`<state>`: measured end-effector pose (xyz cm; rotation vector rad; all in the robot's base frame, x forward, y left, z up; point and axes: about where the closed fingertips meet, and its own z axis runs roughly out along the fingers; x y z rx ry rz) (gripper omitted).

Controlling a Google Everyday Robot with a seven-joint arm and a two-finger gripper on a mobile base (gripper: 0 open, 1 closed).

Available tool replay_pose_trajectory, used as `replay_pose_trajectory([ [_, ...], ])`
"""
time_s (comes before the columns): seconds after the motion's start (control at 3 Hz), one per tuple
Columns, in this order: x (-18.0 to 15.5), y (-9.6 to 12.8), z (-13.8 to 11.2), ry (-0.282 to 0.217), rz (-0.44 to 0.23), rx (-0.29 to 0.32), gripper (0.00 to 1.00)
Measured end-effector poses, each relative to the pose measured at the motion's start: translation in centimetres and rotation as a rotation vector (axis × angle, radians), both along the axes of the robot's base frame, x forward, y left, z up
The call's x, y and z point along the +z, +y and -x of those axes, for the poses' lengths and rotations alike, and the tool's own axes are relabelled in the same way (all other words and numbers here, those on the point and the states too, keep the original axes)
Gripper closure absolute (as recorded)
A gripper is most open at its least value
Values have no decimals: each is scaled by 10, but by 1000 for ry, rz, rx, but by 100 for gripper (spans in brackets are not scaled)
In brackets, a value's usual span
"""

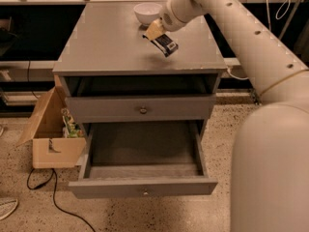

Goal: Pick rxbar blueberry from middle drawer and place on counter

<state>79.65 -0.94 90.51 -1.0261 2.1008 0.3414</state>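
The rxbar blueberry (165, 44), a dark glossy bar with pale label patches, hangs tilted just over the grey counter (106, 42), right of its middle. My gripper (157, 32) is opening at the bar's upper end, and its tan fingers (153, 31) show above the wrapper. I cannot tell whether the bar's lower end touches the counter. The middle drawer (143, 189) is pulled fully open below, and its inside looks bare.
A white bowl (147, 12) stands on the counter just behind the gripper. The drawer with the brass knob (143, 110) is closed. My white arm (270, 105) fills the right side. An open cardboard box (50, 139) and a cable (58, 202) lie on the floor at left.
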Motion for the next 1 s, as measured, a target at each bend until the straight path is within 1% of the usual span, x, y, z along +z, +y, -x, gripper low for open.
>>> replay_pose_trajectory([
  [0.33, -11, 2, -27, 22, -12, -50, 55],
  [0.67, -17, 2, -40, 28, -33, -71, 31],
  [1.0, -19, -1, -48, 20, -55, -80, 8],
])
